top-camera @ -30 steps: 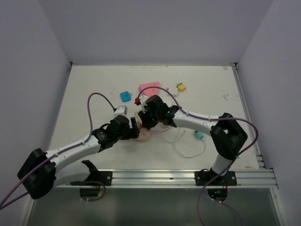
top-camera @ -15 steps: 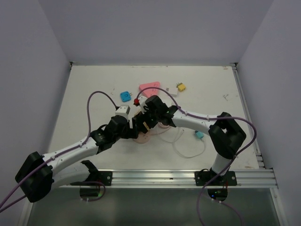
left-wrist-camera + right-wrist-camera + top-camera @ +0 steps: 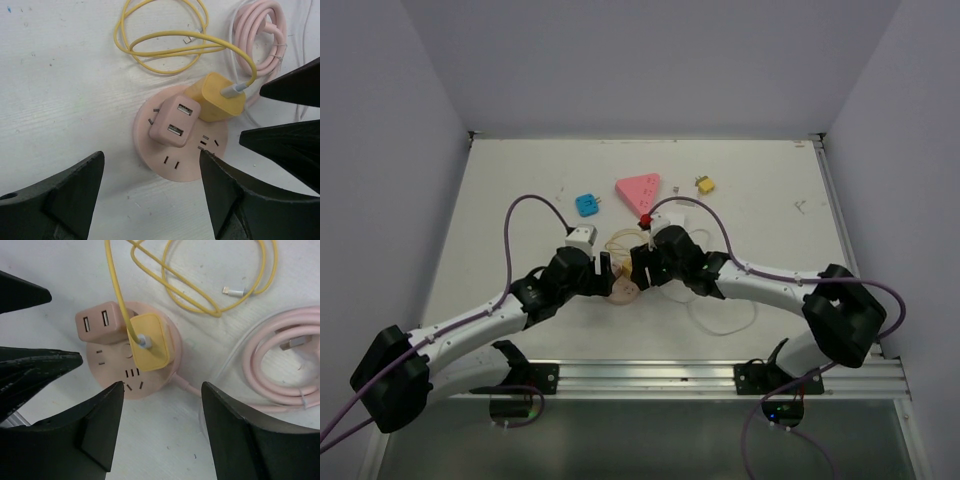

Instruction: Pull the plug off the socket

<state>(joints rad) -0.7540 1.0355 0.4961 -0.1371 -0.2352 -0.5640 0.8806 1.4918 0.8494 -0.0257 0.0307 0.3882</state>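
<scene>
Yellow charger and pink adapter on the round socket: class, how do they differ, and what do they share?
The yellow charger is yellow; the pink adapter matches the round socket. The yellow charger has a yellow cable plugged in; the pink adapter's two USB ports are empty. Both are blocky and sit side by side on that socket.

table (image 3: 500, 190): white | on it: socket (image 3: 185, 167), yellow cable (image 3: 215, 313), pink cable (image 3: 280, 400) (coiled)

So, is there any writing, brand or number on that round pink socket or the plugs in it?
None readable. The round pink socket, the pink two-port USB adapter and the yellow square plug show plain faces; the pink triangular piece farther back is too small to tell.
</scene>
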